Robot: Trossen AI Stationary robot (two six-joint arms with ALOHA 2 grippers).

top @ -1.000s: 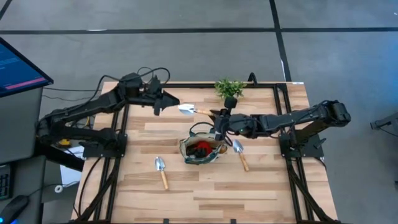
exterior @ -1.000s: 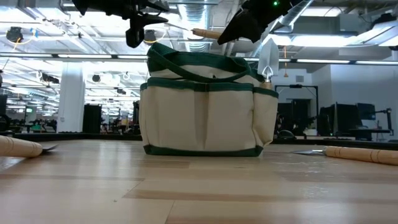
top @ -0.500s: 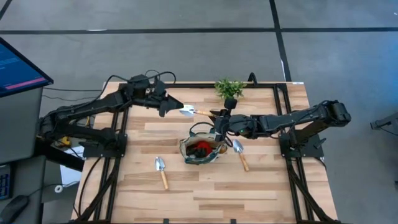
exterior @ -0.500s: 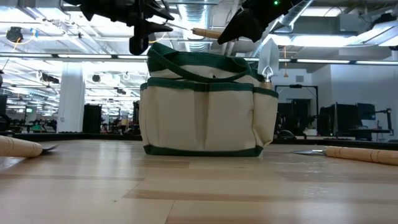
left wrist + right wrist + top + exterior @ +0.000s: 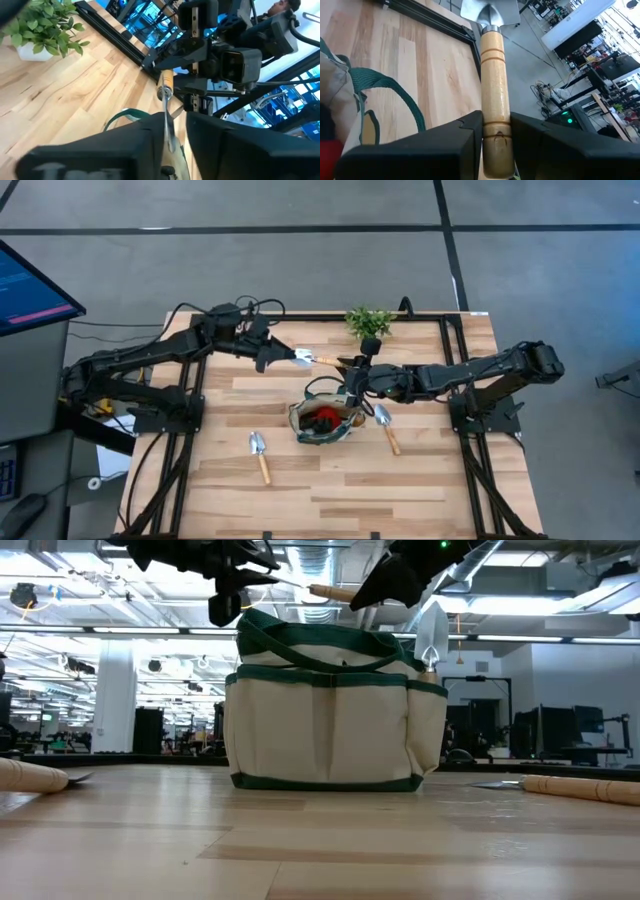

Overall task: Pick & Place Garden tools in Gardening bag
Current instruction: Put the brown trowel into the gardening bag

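Holding one trowel (image 5: pixel 318 360) between them, both arms are working above the far half of the table (image 5: pixel 330 485). The right gripper (image 5: pixel 352 366) is clamping the trowel's light wooden handle; in the right wrist view the handle (image 5: pixel 496 120) is sitting tight between the two dark fingers (image 5: pixel 462 132), with the silver blade pointing away. The left gripper (image 5: pixel 283 356) is sitting at the blade end of the same trowel. In the left wrist view the blade (image 5: pixel 169 131) is lying edge-on in the narrow gap between the left fingers (image 5: pixel 127 145); whether they are actually pinching it I cannot tell. The jaws are standing narrow.

The gardening bag (image 5: pixel 325 420) is standing upright near the table's middle, just in front of the held trowel, with something red showing inside it. In the low view the trowel's handle (image 5: pixel 330 593) is hanging above the bag's rim (image 5: pixel 330 640), not touching it. Another trowel blade (image 5: pixel 432 635) is sticking up at the bag's side.

A second trowel (image 5: pixel 385 427) is lying flat on the table just beside the bag on the right arm's side. A third trowel (image 5: pixel 260 454) is lying nearer the front on the left arm's side, apart from the bag. The leafy plant sprig (image 5: pixel 369 321) is sitting at the far edge.
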